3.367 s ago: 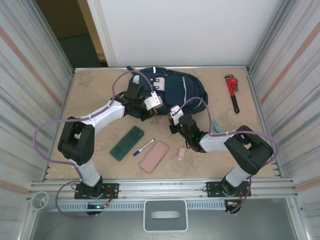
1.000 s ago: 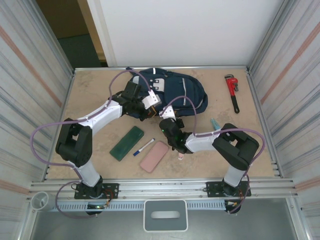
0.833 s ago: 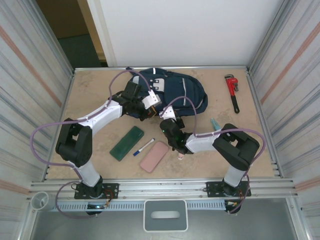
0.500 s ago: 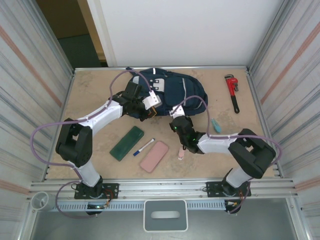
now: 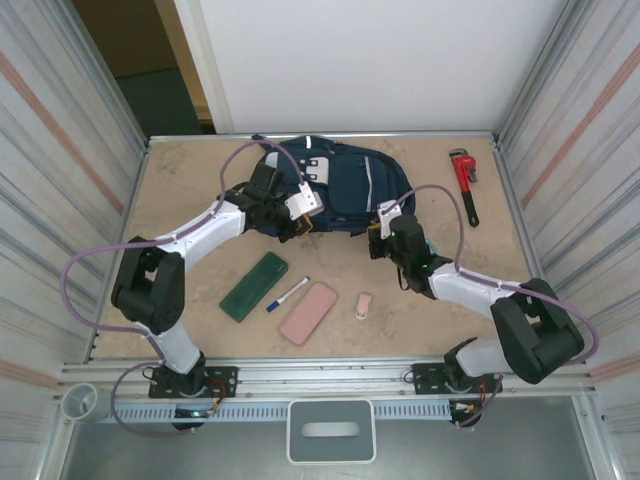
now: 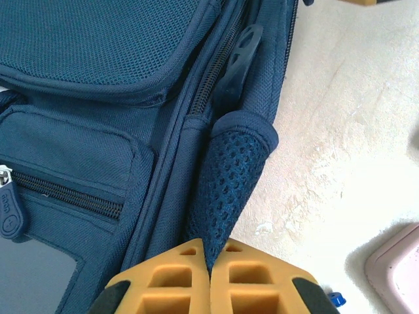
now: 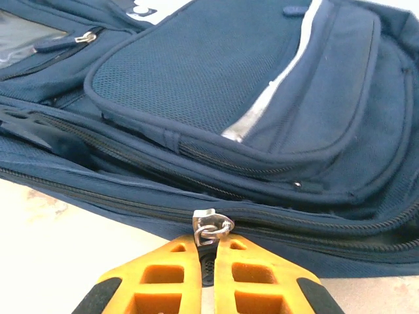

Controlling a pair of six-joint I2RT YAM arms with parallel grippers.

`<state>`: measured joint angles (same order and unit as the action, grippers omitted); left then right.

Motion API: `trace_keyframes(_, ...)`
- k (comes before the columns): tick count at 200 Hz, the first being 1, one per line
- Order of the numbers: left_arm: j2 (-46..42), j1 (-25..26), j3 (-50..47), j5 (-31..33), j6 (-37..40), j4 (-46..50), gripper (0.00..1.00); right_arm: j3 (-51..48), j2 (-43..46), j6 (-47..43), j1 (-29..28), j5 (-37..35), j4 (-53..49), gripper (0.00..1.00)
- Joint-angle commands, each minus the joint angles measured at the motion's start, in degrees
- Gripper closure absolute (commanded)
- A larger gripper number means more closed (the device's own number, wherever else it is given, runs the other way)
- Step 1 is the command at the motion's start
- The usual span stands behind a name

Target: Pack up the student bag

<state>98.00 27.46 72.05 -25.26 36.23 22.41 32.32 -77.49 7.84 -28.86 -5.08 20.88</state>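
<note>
The student bag, navy with white stripes, lies at the back middle of the table. My left gripper is at its near left corner. In the left wrist view it is shut on a navy mesh strap of the bag. My right gripper is at the bag's near edge. The right wrist view shows it shut on the black zipper pull, whose metal ring sits on the long zipper of the bag.
A green pencil case, a blue marker, a pink case and a small pink eraser lie on the near table. A red pipe wrench lies at the back right. Striped walls flank the table.
My right gripper has travelled right along the bag's near edge and its jaws have closed on the zipper pull. The left arm has stayed in place.
</note>
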Motion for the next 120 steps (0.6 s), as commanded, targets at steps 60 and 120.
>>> trace_keyframes(60, -2.33, -3.33, -0.86, 6.10, 3.07, -3.60, 1.00, 0.18, 0.24, 9.34, 9.80, 19.18, -6.77, 1.00)
trace_keyframes(120, -5.66, 0.01, -4.38, 4.19, 6.79, -7.89, 0.54, 3.04, -3.93, 16.35, 8.18, 26.81, -2.02, 1.00)
